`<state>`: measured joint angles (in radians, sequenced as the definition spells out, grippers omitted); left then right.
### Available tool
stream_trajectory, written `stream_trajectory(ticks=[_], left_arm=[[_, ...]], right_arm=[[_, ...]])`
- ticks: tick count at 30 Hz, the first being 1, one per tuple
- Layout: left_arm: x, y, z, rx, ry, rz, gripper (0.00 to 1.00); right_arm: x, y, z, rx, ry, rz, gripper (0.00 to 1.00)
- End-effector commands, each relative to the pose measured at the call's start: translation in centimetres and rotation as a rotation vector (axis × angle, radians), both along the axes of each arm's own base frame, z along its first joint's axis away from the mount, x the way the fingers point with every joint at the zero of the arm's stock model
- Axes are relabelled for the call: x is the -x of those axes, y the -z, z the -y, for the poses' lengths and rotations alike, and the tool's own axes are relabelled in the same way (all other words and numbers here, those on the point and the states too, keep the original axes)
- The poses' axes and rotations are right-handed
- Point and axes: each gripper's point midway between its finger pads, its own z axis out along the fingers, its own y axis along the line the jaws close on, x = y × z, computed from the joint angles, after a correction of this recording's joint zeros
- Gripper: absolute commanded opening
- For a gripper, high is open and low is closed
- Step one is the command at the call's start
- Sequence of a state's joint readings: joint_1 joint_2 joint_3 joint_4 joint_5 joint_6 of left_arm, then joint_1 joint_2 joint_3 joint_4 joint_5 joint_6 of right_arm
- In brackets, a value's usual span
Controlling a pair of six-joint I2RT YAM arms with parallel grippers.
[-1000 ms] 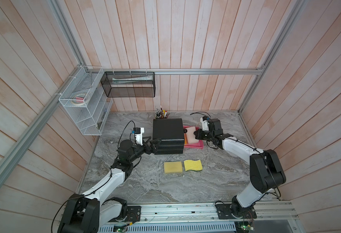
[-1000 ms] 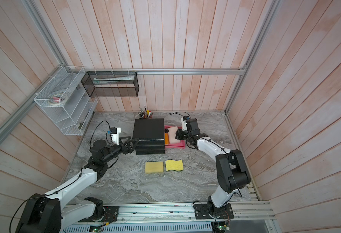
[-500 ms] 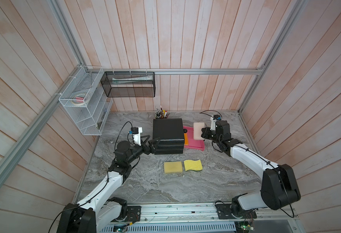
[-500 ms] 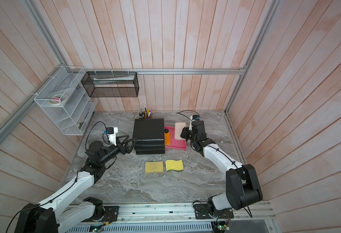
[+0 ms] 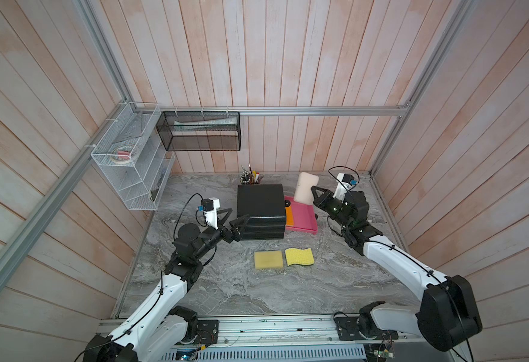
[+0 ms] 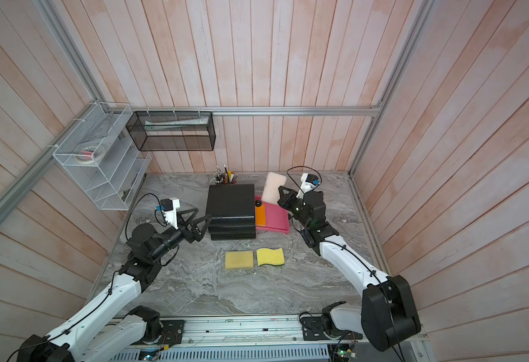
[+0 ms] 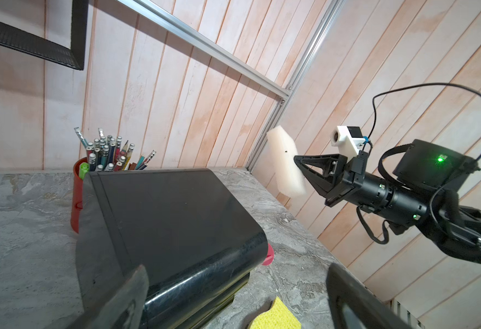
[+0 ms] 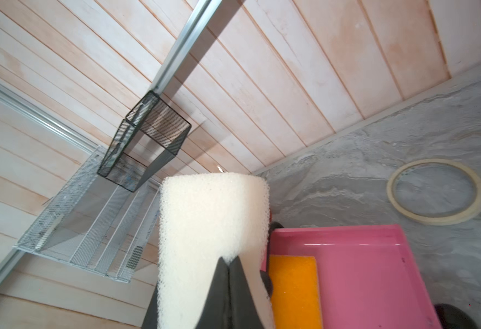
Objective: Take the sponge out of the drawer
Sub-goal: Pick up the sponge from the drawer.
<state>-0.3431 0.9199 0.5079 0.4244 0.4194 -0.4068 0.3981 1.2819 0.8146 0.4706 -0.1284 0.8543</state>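
A white sponge (image 5: 305, 188) (image 6: 273, 187) (image 7: 285, 162) (image 8: 211, 216) hangs upright in the air above the back of the pulled-out pink drawer (image 5: 302, 216) (image 6: 274, 217) (image 8: 362, 270). My right gripper (image 5: 313, 191) (image 6: 279, 189) (image 7: 296, 158) (image 8: 229, 257) is shut on the middle of one side. An orange sponge (image 5: 289, 216) (image 8: 293, 284) lies in the drawer next to the black drawer unit (image 5: 260, 200) (image 7: 171, 216). My left gripper (image 5: 236, 216) (image 6: 202, 214) (image 7: 236, 273) stands open and holds nothing, at the unit's left front corner.
Two yellow sponges (image 5: 268, 259) (image 5: 299, 257) lie on the marble table in front of the unit. A red pencil cup (image 5: 250, 178) (image 7: 75, 193) stands behind it. A tape ring (image 8: 436, 192) lies on the table. A white wire rack (image 5: 131, 163) and a black mesh basket (image 5: 200, 134) hang on the walls.
My right gripper has risen, lifting the white sponge up out of the pink drawer. The left arm has hardly moved.
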Motion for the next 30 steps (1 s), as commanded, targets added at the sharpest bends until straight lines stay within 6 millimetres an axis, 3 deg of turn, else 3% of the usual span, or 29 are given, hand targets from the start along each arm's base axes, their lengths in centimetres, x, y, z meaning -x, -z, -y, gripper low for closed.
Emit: stream_trajectory(ticks=[1, 10, 21, 30], left_arm=[[0.5, -1.8, 1.0, -0.024, 0.003, 0.065, 0.99], [1.2, -3.2, 4.9, 0.021, 0.043, 0.147, 0.99], [0.5, -4.1, 7.3, 0.112, 0.051, 0.212, 0.99], [-0.2, -3.3, 8.8, 0.106, 0.045, 0.208, 0.99]], right_arm=[[1.1, -2.8, -1.2, -0.200, -0.043, 0.061, 0.00], [3.2, -6.1, -5.2, -0.477, -0.111, 0.117, 0.00], [5.2, -4.8, -7.8, -0.702, -0.158, 0.075, 0.00], [5.9, -3.9, -9.8, -0.814, -0.236, 0.002, 0.00]])
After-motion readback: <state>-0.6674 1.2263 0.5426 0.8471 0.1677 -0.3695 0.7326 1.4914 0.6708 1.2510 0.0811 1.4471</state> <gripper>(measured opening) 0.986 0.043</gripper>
